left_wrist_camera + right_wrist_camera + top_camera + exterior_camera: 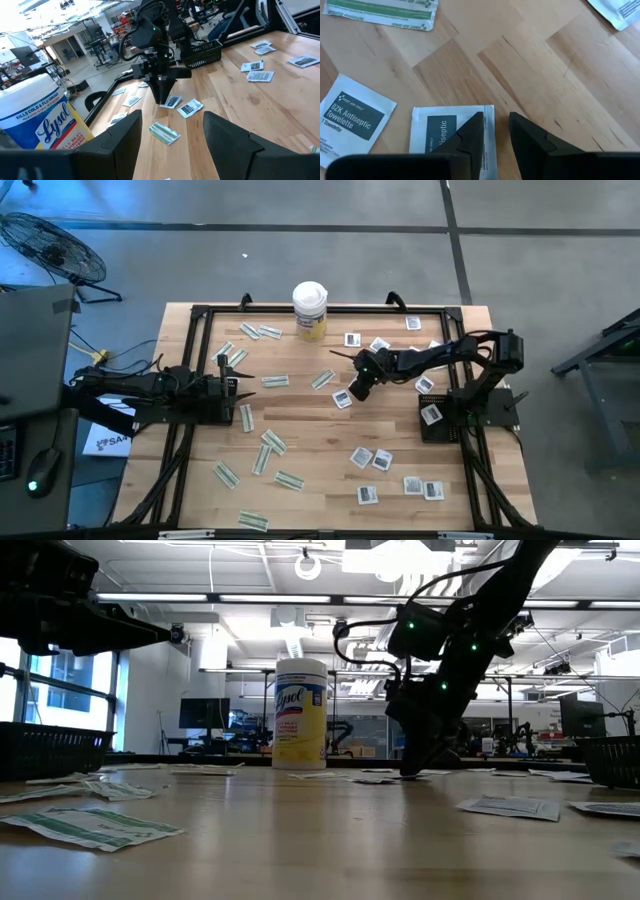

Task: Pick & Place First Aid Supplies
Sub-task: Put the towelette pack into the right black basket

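Many first aid packets lie flat on the wooden table: green-white strips (273, 442) mostly on the left half and white squares with a dark mark (372, 458) mostly on the right. My right gripper (354, 392) points down at mid-table over one square antiseptic packet (440, 132). Its fingers are a narrow gap apart, one over the packet and one over bare wood. A second square (355, 120) and a strip (385, 12) lie close by. My left gripper (240, 385) waits open and empty above the table's left half. My right gripper (496, 127) comes from above, pointing down, astride the square packet's edge (491, 112). The low view shows its fingertips (410, 772) down at the table surface. Whether they touch the packet I cannot tell. The packet lies flat on the wood.
A white-lidded yellow-labelled canister (310, 310) stands upright near the far edge. A black basket (440, 415) with packets in it sits by the right arm's base, and another basket (50, 745) shows on the left. A black frame runs round the table.
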Controlling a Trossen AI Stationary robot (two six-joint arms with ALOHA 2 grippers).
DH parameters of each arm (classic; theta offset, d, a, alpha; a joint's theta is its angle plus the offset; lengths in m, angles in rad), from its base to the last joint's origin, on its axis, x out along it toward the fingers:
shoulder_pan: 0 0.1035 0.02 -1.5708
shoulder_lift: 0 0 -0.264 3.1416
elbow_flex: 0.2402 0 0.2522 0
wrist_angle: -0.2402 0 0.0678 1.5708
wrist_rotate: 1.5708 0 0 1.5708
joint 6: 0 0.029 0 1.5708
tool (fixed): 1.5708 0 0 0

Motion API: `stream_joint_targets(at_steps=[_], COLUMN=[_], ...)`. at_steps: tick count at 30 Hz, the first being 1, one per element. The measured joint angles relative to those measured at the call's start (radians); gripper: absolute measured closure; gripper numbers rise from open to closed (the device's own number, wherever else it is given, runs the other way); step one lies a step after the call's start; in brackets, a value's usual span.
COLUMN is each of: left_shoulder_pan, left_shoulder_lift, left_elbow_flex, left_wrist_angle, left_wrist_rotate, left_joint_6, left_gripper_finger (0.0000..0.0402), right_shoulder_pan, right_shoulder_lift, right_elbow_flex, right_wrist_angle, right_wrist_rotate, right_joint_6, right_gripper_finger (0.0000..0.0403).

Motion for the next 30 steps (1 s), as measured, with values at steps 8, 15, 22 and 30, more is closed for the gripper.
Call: stream_joint_targets(at_steps=[8, 15, 22, 30], left_shoulder_pan=[0.000, 0.000, 0.000, 0.000], left_shoulder_lift=[0.000, 0.000, 0.000, 0.000], left_elbow_flex=[0.000, 0.000, 0.000, 0.000], left_wrist_angle=[0.000, 0.000, 0.000, 0.000], left_wrist_rotate=[0.000, 0.000, 0.000, 0.000], left_joint_6=[0.000, 0.000, 0.000, 0.000], left_gripper_finger=[0.0195, 0.0195, 0.0195, 0.0195], right_shoulder_pan=[0.000, -0.001, 0.004, 0.058], right_shoulder_lift=[0.003, 0.004, -0.051, -0.252], right_elbow_flex=[-0.001, -0.002, -0.007, -0.006], right_wrist_angle=[0.004, 0.003, -0.029, -0.153], right_wrist_rotate=[0.000, -0.002, 0.006, 0.013], right_joint_6=[-0.009, -0.010, -0.011, -0.008], right_gripper_finger=[0.0361, 0.0396, 0.0400, 0.0402])
